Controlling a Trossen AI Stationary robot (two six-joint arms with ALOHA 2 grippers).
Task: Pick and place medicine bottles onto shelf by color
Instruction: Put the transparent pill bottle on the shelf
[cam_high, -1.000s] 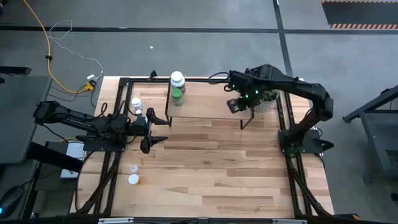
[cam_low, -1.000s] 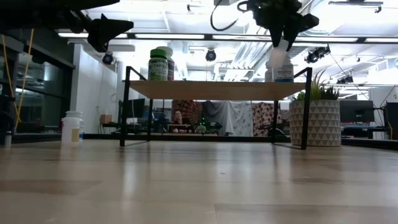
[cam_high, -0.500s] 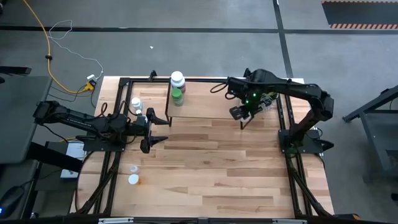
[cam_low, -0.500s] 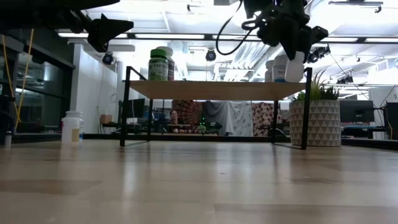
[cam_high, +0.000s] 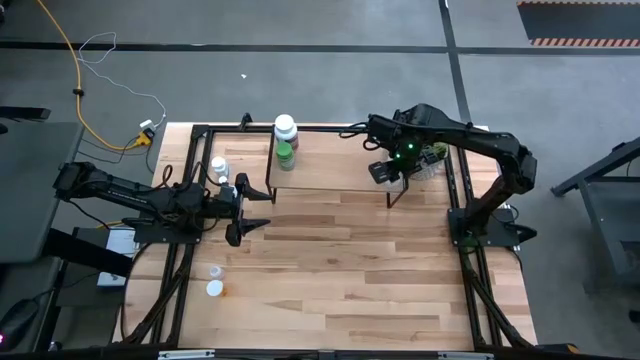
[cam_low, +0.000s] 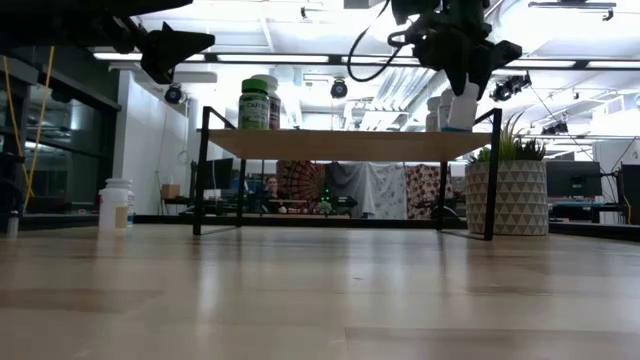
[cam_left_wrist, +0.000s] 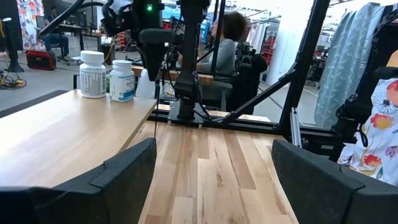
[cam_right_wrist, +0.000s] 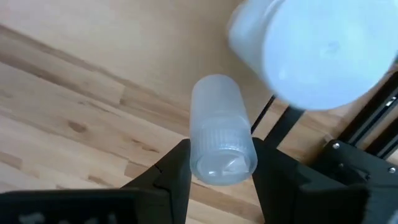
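The shelf (cam_high: 330, 165) stands at the table's far side. A green bottle (cam_high: 285, 152) and a white-capped bottle (cam_high: 286, 126) stand on its left end. Two white bottles (cam_left_wrist: 93, 73) (cam_left_wrist: 122, 79) stand on its right end. My right gripper (cam_high: 385, 170) hovers over the shelf's near right corner, shut on a small white bottle (cam_low: 462, 105). My left gripper (cam_high: 250, 208) waits open, off the shelf's left near corner. More white bottles stand on the table at the left (cam_high: 218, 165) (cam_high: 214, 289). My right gripper pinches the small white bottle between its two fingers (cam_right_wrist: 180, 168) at the cap end (cam_right_wrist: 222, 158), coming from above and pointing down. The bottle hangs slightly tilted, its base (cam_low: 460, 126) right at the shelf's top; whether it touches the board I cannot tell.
A potted plant (cam_low: 515, 185) stands just right of the shelf. A white bottle stands close beside the held bottle. The shelf's black legs (cam_low: 203, 170) frame its ends. Bare wood lies along the table's near half (cam_high: 340, 270). A person sits in the room beyond.
My right gripper swung the held bottle toward the shelf's near right corner, tipping it, then drew back a little toward the shelf's middle. The bottle came down from a little above the board to right at its top. My left arm kept still.
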